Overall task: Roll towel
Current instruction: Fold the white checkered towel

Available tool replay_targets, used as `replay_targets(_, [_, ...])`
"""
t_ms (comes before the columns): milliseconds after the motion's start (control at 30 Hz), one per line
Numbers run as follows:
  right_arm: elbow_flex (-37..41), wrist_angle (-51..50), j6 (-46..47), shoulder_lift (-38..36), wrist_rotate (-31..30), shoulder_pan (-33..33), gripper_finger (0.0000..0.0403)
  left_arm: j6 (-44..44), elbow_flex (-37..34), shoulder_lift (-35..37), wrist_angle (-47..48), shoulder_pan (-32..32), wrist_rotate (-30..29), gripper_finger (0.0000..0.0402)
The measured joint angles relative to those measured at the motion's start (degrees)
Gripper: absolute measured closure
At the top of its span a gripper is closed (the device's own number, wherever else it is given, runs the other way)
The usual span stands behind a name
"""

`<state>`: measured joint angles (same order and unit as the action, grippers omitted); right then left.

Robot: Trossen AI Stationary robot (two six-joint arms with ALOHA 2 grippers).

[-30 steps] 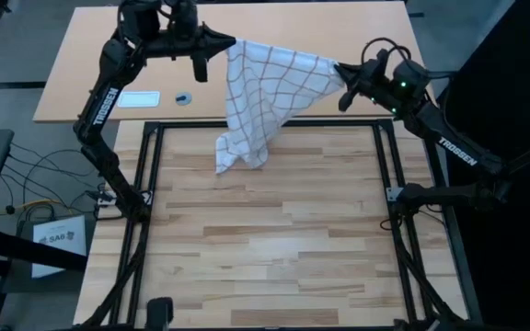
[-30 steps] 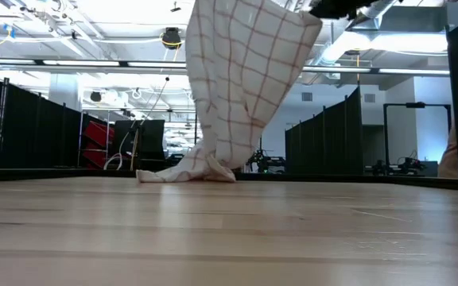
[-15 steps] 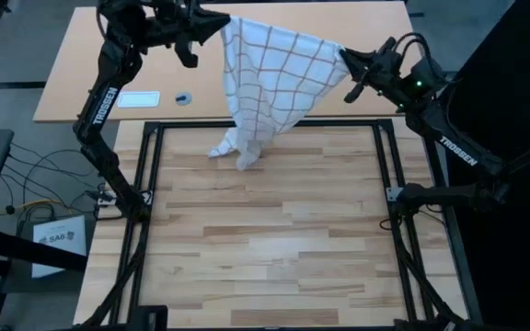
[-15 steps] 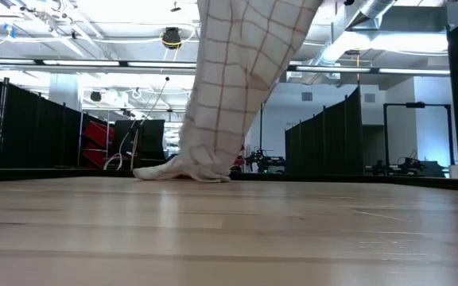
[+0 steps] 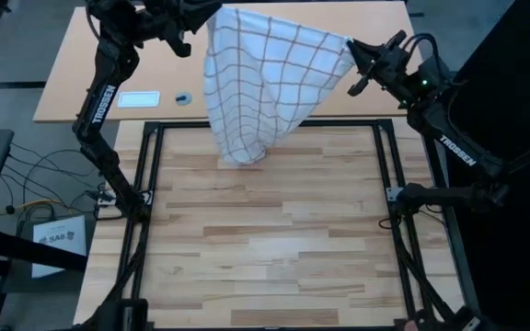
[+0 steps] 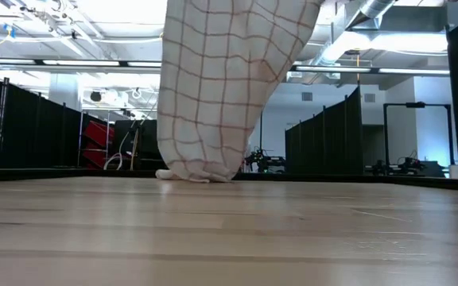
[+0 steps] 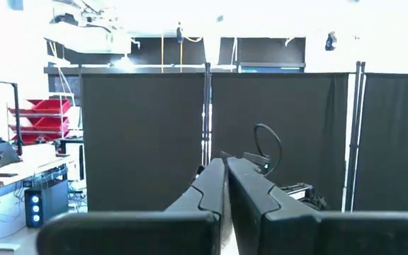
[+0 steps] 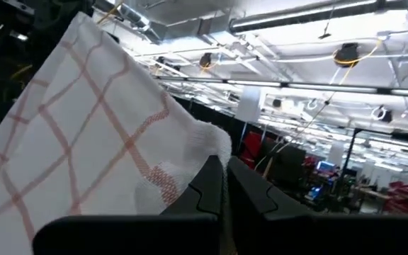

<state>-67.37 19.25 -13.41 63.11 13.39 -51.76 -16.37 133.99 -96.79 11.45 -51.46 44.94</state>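
On both dark arms, white letters read "TROSSEN". The left gripper (image 5: 217,11) and right gripper (image 5: 349,46) are each clamped on a top corner of the towel (image 5: 260,83), holding it spread high over the table's (image 5: 274,239) far edge. A second ago it hung bunched, its tail trailing on the wood; now it hangs wider, white with reddish-brown checks, its bottom fold just touching.
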Motion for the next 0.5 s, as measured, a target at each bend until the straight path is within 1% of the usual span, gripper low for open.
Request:
replay_targets(133, [0.0,0.9,-0.4,0.0,-1.4,-1.2,0.0403,0.0,0.4,0.5,-1.3,-0.4,0.0,0.0400])
replay_targets(333, [0.0,-0.7,1.3,0.0,-0.1,-3.2,0.0403,-2.2,0.2,0.1,1.3,-4.4,2.0,0.0400])
replay_targets(400, [0.0,-2.2,1.8,0.0,0.7,-3.2,0.0403,-0.4,0.2,0.3,4.5,-4.6,2.7,0.0400])
replay_targets(500, [0.0,-7.0,1.8,0.0,4.1,-1.5,0.0403,8.2,0.3,0.3,15.1,-3.2,3.6,0.0401])
